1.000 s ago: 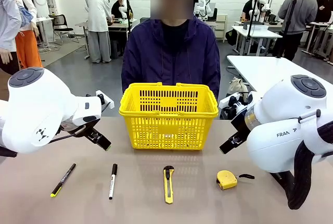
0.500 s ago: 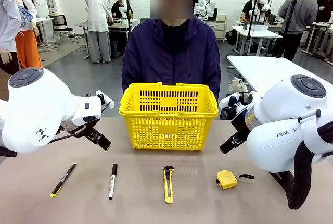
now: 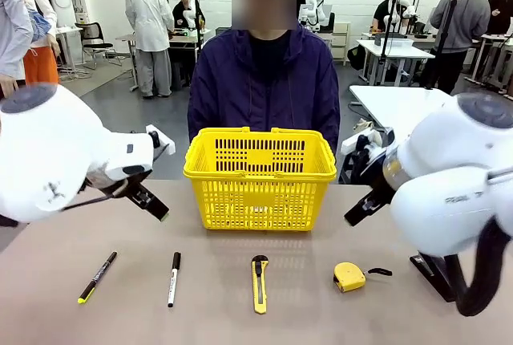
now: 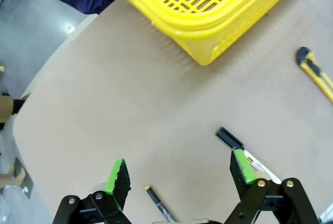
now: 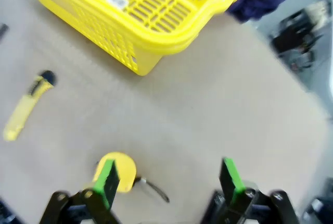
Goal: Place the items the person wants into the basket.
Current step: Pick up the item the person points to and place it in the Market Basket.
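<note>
The yellow basket [image 3: 260, 176] stands mid-table in front of the person [image 3: 264, 80], whose hands are hidden behind it. Along the near edge lie a white marker with a black cap [image 3: 173, 278], a yellow-and-black utility knife [image 3: 259, 282] and a round yellow tape measure [image 3: 349, 277]. My left gripper [image 3: 157, 207] hangs open left of the basket. In its wrist view the left gripper [image 4: 179, 172] is above the marker [image 4: 234, 145]. My right gripper [image 3: 358, 214] is open right of the basket. In its wrist view the right gripper [image 5: 169, 179] hovers just beside the tape measure [image 5: 120, 168].
A black pen with a yellow tip [image 3: 97, 277] lies at the far left of the row. Bare table [image 3: 96, 233] lies on both sides of the basket. The basket [image 4: 208, 5] and the knife [image 4: 315, 73] show in the left wrist view, and the knife [image 5: 26, 108] in the right.
Both arms have shifted slightly upward and show motion blur. The items, the basket and the person have not moved. Both grippers stay open.
</note>
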{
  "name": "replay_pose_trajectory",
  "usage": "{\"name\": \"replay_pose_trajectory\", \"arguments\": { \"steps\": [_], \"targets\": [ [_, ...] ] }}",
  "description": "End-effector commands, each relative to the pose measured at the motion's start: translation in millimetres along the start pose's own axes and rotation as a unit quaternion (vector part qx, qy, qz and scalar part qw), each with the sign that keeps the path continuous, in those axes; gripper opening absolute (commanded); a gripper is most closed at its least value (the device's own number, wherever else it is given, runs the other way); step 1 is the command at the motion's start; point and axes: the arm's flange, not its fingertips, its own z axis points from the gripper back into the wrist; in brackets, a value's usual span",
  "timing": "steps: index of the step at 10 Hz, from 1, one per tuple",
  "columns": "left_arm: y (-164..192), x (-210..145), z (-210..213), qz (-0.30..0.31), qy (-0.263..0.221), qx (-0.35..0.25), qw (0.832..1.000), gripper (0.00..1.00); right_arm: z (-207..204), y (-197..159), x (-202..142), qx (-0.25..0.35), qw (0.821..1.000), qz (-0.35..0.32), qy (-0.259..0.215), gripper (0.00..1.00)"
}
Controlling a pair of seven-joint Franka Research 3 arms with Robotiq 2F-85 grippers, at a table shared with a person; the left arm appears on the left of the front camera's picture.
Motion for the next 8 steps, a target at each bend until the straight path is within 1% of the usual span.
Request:
{"name": "replay_pose_trajectory", "arguments": {
  "steps": [1,2,3,4,5,6,8],
  "targets": [
    [5.0,8.3,77.6,-0.023,0.02,-0.038,0.999,1.0,83.6,2.9,-1.4,0.002,1.0,-0.01,-0.002,1.0],
    [12.3,19.7,107.9,-0.038,0.018,-0.023,0.999,1.0,107.0,-5.9,6.3,0.03,0.999,-0.014,0.005,1.0],
    [11.4,29.6,137.4,-0.045,0.013,-0.008,0.999,1.0,139.9,-16.1,17.9,0.04,0.999,-0.01,0.011,1.0],
    [12.3,41.8,164.6,-0.049,0.006,-0.001,0.999,1.0,175.9,-22.9,34.2,0.04,0.999,-0.007,0.002,1.0],
    [21.3,58.4,189.3,-0.048,-0.002,0.006,0.999,1.0,208.1,-27.6,53.4,0.027,1.0,-0.01,-0.008,1.0],
    [24.2,67.0,205.2,-0.05,-0.005,0.016,0.999,1.0,222.1,-26.3,63.5,0.014,1.0,-0.007,-0.007,1.0],
    [24.1,71.2,216.4,-0.047,-0.001,0.036,0.998,1.0,224.8,-17.9,70.8,0.006,1.0,0.007,0.019,1.0]
  ]
}}
